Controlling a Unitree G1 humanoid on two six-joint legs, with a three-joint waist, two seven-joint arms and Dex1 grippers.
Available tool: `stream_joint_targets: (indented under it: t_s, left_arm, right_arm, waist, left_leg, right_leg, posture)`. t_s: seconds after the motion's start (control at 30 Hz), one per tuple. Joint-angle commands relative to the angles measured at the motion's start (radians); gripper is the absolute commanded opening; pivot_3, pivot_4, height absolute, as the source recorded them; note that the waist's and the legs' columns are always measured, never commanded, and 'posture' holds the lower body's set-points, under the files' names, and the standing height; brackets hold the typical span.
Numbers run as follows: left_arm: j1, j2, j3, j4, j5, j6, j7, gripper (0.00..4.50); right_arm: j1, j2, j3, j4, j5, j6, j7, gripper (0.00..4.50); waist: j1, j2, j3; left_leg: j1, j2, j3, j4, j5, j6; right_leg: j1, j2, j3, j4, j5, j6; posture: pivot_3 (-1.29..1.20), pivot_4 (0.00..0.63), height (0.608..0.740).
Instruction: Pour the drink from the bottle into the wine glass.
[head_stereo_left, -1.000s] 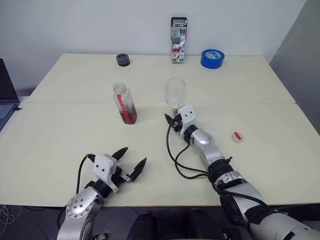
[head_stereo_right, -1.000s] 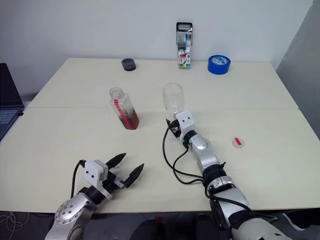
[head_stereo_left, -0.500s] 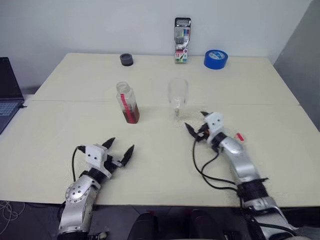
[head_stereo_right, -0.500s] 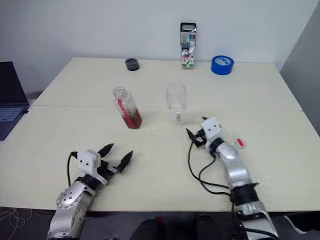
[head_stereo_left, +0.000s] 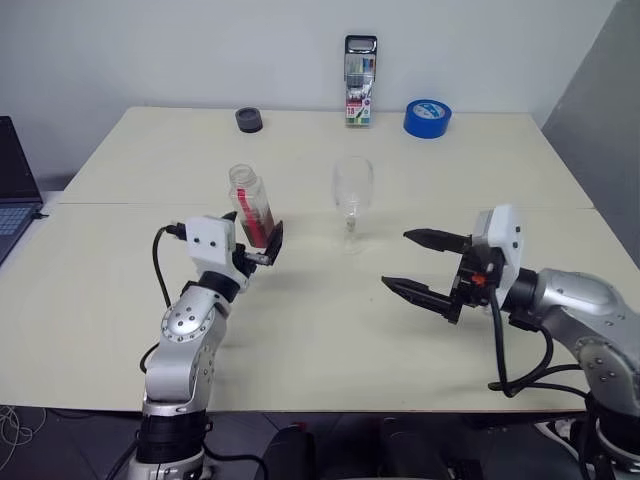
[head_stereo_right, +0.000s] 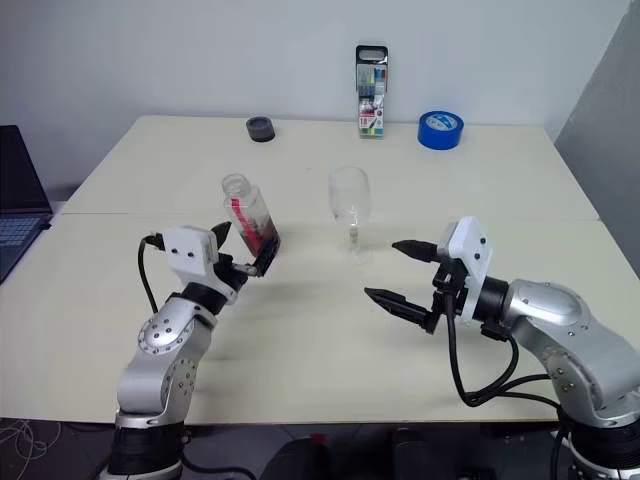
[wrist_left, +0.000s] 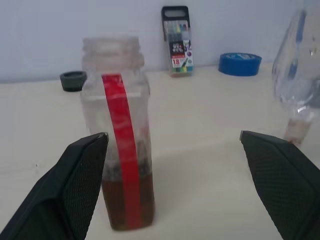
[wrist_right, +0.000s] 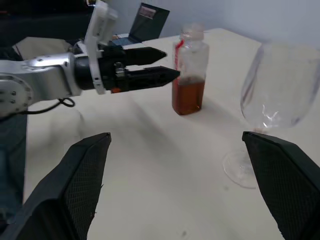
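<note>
My left gripper (head_stereo_left: 258, 238) is spread apart just near of the uncapped bottle (head_stereo_left: 251, 207), gripping nothing. My right gripper (head_stereo_left: 418, 263) gapes wide, near-right of the wine glass (head_stereo_left: 352, 193).

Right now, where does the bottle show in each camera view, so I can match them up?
Left eye: the bottle stands left of centre, behind the left gripper.
Right eye: left of centre, same spot.
Left wrist: left of centre, uncapped, drink at the bottom.
Right wrist: upper middle, beyond the left gripper's tips.
Shared landmark: the wine glass, beside the bottle in all four.
</note>
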Motion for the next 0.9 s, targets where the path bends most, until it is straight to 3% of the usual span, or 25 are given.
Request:
stream_joint_targets:
  t_s: [0.03, 0.27, 0.6, 0.9]
  left_arm:
    - [-0.038, -0.006, -0.002, -0.045, 0.009, 0.032, 0.027, 4.5]
    - [-0.07, -0.016, 0.008, -0.042, 0.023, 0.039, 0.061, 4.5]
    - [-0.054, -0.014, 0.039, -0.033, 0.018, 0.045, 0.079, 4.5]
    - [-0.108, -0.001, 0.069, 0.099, 0.023, -0.012, 0.056, 4.5]
  right_arm:
    - [-0.04, -0.007, -0.027, -0.042, 0.083, 0.041, -0.045, 4.49]
    - [-0.08, -0.025, -0.026, -0.043, 0.146, 0.066, -0.096, 4.49]
    - [-0.069, -0.037, -0.006, -0.012, 0.115, 0.035, -0.097, 4.49]
    - [-0.078, -0.038, 0.004, 0.002, 0.11, 0.019, -0.1, 4.49]
  waist:
    - [0.002, 0.0, 0.0]
    - [0.004, -0.001, 0.0]
    - [0.004, -0.001, 0.0]
    - [0.005, -0.001, 0.0]
  left_leg:
    - [0.0, 0.0, 0.0, 0.0, 0.0, 0.0]
    - [-0.001, 0.0, 0.0, 0.001, 0.0, 0.0]
    - [-0.001, 0.0, 0.0, 0.001, 0.0, 0.0]
    - [-0.001, 0.0, 0.0, 0.001, 0.0, 0.0]
  right_leg:
    - [0.0, 0.0, 0.0, 0.0, 0.0, 0.0]
    - [0.0, 0.0, 0.0, -0.001, 0.0, 0.0]
    - [0.0, 0.0, 0.0, -0.001, 0.0, 0.0]
    - [0.0, 0.0, 0.0, -0.001, 0.0, 0.0]
  posture:
    - [0.0, 0.15, 0.74]
    - [0.0, 0.15, 0.74]
    - [0.0, 0.15, 0.74]
    - [0.0, 0.15, 0.74]
